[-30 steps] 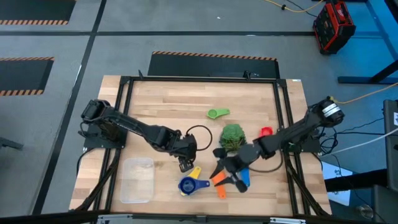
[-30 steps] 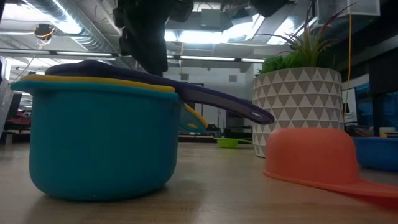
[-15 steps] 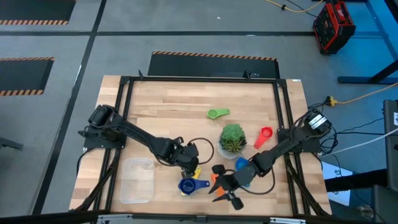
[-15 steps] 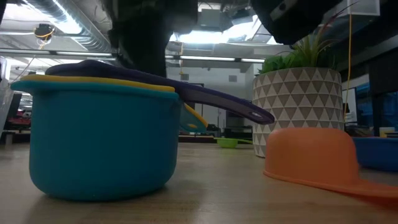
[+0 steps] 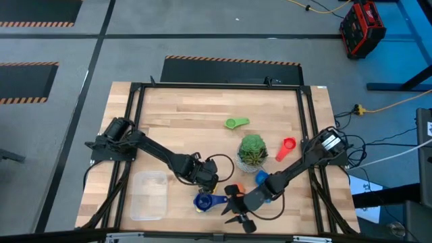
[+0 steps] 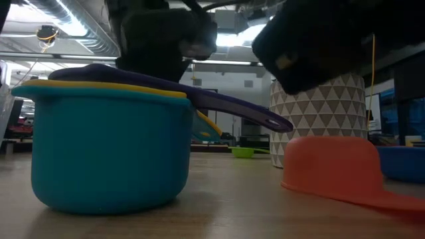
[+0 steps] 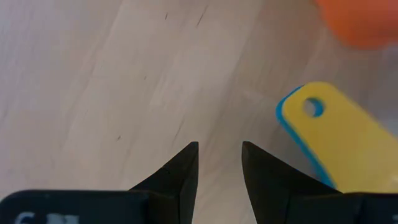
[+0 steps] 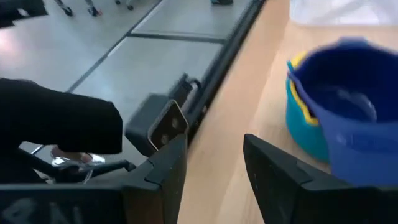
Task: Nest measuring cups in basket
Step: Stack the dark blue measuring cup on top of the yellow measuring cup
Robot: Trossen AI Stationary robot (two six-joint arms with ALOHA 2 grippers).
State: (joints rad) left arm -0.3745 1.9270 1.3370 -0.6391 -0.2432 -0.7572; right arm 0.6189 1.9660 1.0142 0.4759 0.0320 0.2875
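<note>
- We find the basket (image 5: 148, 194) at the table's front left, holding no cups.
- The left gripper (image 5: 208, 182) has dropped onto the nested measuring cups (image 5: 204, 200) beside it: teal, yellow, dark blue stacked. Fingers (image 7: 180, 174) part-open, empty.
- The right gripper (image 5: 237, 213) has advanced over the orange cup (image 6: 332, 166), jaws parted, gripping nothing. Pickup looks imminent.
</note>
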